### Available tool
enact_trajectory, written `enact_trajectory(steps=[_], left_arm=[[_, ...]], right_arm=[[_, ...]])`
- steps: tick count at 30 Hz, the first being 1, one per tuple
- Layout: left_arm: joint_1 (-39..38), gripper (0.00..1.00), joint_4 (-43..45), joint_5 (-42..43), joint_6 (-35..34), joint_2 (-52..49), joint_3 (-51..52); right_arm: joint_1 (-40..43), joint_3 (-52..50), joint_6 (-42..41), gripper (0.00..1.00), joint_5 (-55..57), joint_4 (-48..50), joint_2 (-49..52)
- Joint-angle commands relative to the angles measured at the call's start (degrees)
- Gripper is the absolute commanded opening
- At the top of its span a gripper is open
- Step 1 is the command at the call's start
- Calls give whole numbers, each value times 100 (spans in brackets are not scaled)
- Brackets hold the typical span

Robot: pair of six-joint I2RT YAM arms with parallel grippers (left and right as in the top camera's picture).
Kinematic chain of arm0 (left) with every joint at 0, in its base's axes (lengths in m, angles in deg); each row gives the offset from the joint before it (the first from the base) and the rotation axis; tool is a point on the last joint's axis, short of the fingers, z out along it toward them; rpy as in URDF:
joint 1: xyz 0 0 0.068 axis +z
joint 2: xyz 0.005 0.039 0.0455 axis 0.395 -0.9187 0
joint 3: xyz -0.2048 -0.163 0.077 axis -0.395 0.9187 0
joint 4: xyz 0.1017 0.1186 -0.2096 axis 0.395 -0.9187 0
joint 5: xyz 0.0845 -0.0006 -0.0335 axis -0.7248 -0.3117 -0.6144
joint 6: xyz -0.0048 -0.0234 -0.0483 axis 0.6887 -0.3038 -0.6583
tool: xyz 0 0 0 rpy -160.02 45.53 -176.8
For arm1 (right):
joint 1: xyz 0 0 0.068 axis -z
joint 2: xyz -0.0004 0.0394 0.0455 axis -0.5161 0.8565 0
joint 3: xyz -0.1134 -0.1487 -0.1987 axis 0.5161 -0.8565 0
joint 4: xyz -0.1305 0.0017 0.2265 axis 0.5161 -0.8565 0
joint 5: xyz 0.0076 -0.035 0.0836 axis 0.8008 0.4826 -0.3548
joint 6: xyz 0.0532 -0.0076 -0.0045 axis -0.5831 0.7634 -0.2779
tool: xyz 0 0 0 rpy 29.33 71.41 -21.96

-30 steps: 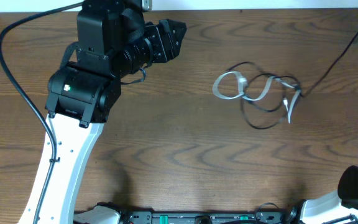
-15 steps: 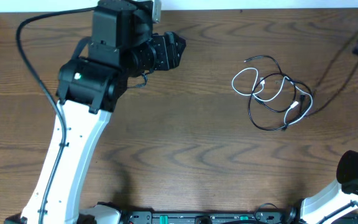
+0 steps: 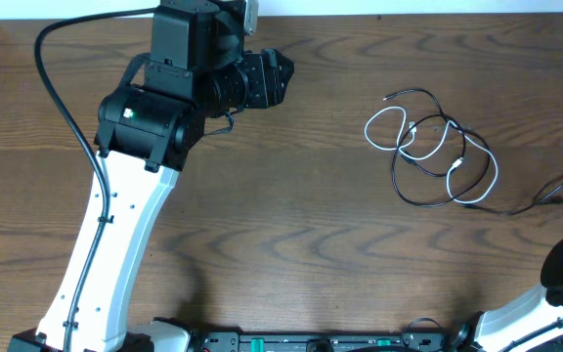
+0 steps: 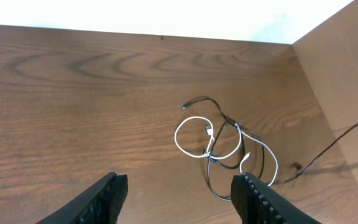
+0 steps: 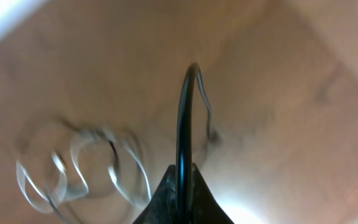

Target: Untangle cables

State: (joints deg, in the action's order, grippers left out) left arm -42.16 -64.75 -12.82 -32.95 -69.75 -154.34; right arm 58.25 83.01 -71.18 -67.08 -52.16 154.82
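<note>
The overhead camera looks straight down on the desk (image 3: 301, 235) from well above, taking in most of its top. The left wrist camera peers forward and down past its own claw (image 4: 179, 185) towards the cables (image 4: 229, 152), some way off (the same tangle the overhead shows at right). The right wrist camera, blurred, looks over its claw (image 5: 182, 183) at that tangle too.

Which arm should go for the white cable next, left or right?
Probably left. The left gripper has open, empty jaws facing the white cable. The right gripper is shut on the black cable, so it is busy.
</note>
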Motion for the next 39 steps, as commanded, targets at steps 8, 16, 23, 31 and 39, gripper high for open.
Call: enact_trajectory(steps=[8, 16, 23, 31, 39], left_arm=[[17, 59, 0, -17, 120, 24, -24], [17, 59, 0, -17, 118, 22, -13], [17, 59, -2, -15, 118, -17, -13], [-212, 59, 9, -17, 122, -254, -13], [-723, 59, 208, -15, 120, -669, -13]], right_arm=[[44, 201, -498, 1, -192, 2610, 341], [153, 201, -1495, 1, -490, 4015, 1580], [203, 201, -1360, 8, -796, 3438, 2669], [605, 210, -1281, 99, -1106, 1902, 2789], [1134, 214, -772, 99, -2258, 957, 2227]])
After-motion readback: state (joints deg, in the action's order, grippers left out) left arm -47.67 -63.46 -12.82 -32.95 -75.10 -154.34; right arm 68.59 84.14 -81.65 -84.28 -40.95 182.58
